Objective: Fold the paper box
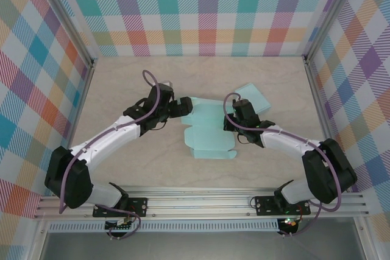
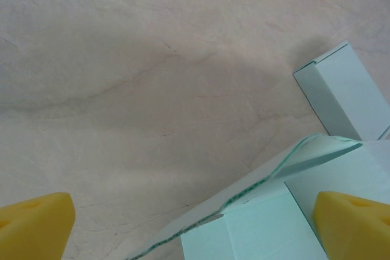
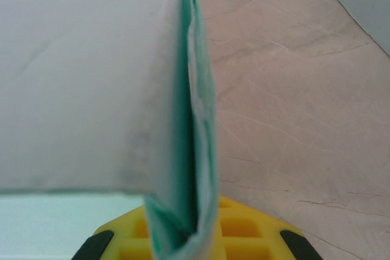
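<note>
The mint-green paper box (image 1: 209,132) is a flat, creased sheet of card. It lies in the middle of the pale, stone-look counter (image 1: 122,77), between the two arms. Its long side runs from the near edge toward the far wall. Small flaps stick out along its near end.

One more mint-green panel (image 1: 255,97) sits at the far right, just behind the right arm. From the left wrist camera this panel (image 2: 344,89) has one side folded up like a low wall. I cannot tell if it is joined to the sheet.

The left fingers (image 1: 181,108) are at the far left corner of the sheet. They are spread wide and hold nothing. Seen from that wrist, one yellow finger pad (image 2: 33,226) hangs over bare counter and the other yellow pad (image 2: 353,223) hangs over the card. A corner flap (image 2: 317,150) of the sheet curls up a little there.

The right fingers (image 1: 234,112) are at the far right side of the sheet. They are pressed together and pinch a folded flap of the box. From the right wrist camera this pinched flap (image 3: 183,150) stands on its edge, bent double, with darker green inside the fold. It goes down into the yellow finger tip (image 3: 250,235).

Bright checked cloth walls (image 1: 201,10) stand around three sides of the counter. A silver metal rail (image 1: 201,202) runs along the near edge, where the arms are bolted.
</note>
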Tool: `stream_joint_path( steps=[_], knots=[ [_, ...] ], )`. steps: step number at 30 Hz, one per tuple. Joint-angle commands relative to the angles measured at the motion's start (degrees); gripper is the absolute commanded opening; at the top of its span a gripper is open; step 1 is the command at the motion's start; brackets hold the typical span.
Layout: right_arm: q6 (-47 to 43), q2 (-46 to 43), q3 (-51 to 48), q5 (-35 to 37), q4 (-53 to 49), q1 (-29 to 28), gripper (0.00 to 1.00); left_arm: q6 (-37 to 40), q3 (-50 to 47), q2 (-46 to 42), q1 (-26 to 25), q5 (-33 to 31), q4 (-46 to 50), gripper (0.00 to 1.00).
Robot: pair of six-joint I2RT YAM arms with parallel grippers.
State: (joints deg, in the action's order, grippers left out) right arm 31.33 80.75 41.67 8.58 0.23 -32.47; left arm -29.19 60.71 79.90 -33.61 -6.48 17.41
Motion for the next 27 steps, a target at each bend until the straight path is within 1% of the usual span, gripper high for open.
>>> stream_joint_path(
  steps=[1, 2, 6, 15, 18, 22, 27],
  knots=[
    [1.4, -1.7, 2.0, 0.1, -0.1, -0.7, 0.0, -0.9, 1.5, 0.8, 0.6, 1.3, -1.0, 1.0],
    [1.4, -1.8, 2.1, 0.2, -0.1, -0.8, 0.0, -1.0, 1.4, 1.1, 0.6, 1.5, -2.7, 1.0],
    [1.9, -1.9, 2.6, 0.0, -0.3, -1.1, 0.0, -1.0, 1.6, 2.4, 0.6, 1.6, -3.3, 1.0],
    [3.8, -1.9, 3.4, -0.1, 0.8, -2.7, 0.0, -4.3, 1.8, 6.5, 0.6, 9.0, -10.1, 1.0],
    [4.2, -1.5, 3.7, 0.0, 1.3, -3.2, 0.0, -5.7, 0.8, 6.7, 0.6, 10.1, -12.4, 1.0],
    [4.6, -0.6, 3.8, 1.2, 1.2, -3.5, 0.0, -6.4, -0.5, 5.5, 0.6, 9.8, -13.8, 1.0],
    [5.6, 0.7, 3.1, 3.4, 1.7, -3.6, 0.0, -6.6, -1.9, 3.6, 0.6, 7.0, -10.5, 1.0]
  ],
)
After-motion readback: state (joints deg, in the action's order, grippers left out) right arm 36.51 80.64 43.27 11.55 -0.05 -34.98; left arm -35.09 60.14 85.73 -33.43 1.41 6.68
